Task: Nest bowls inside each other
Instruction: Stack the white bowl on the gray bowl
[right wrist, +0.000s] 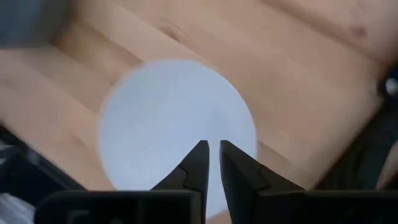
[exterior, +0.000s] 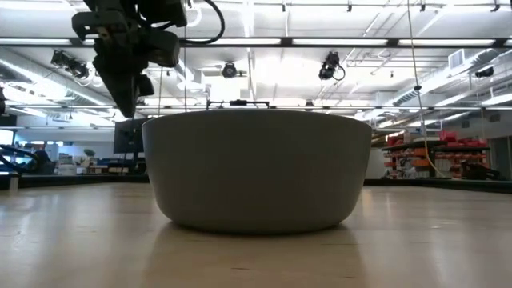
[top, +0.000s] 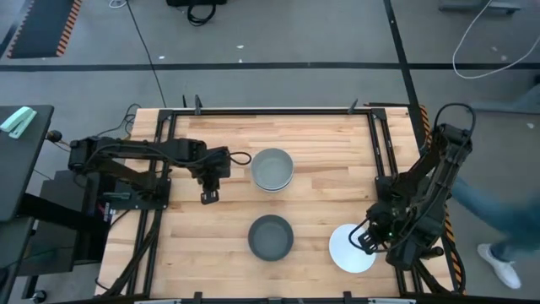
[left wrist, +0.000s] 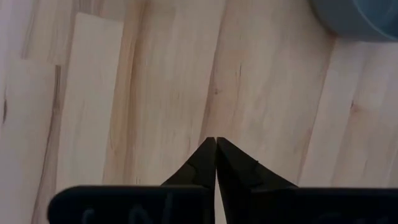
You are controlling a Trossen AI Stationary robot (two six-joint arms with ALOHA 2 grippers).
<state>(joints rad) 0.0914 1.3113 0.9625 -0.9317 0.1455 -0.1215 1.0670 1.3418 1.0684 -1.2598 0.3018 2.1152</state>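
A light grey bowl point(top: 272, 169) rests on its base at the table's middle, toward the far side. A dark grey bowl point(top: 271, 236) stands nearer the front edge and fills the low view point(exterior: 256, 172). A white bowl point(top: 348, 250) lies at the near right. My left gripper point(top: 208, 196) hangs shut over bare wood, left of the two grey bowls; its wrist view shows the tips together point(left wrist: 216, 142) and a grey bowl's edge point(left wrist: 360, 18). My right gripper point(right wrist: 213, 147) points down over the white bowl point(right wrist: 168, 124), its fingers a little apart with nothing between them.
Black metal rails point(top: 380, 143) run along the table's left, right and far edges. A person's leg and white shoe point(top: 504, 267) show on the floor beyond the right edge. Bare wood lies between the left gripper and the bowls.
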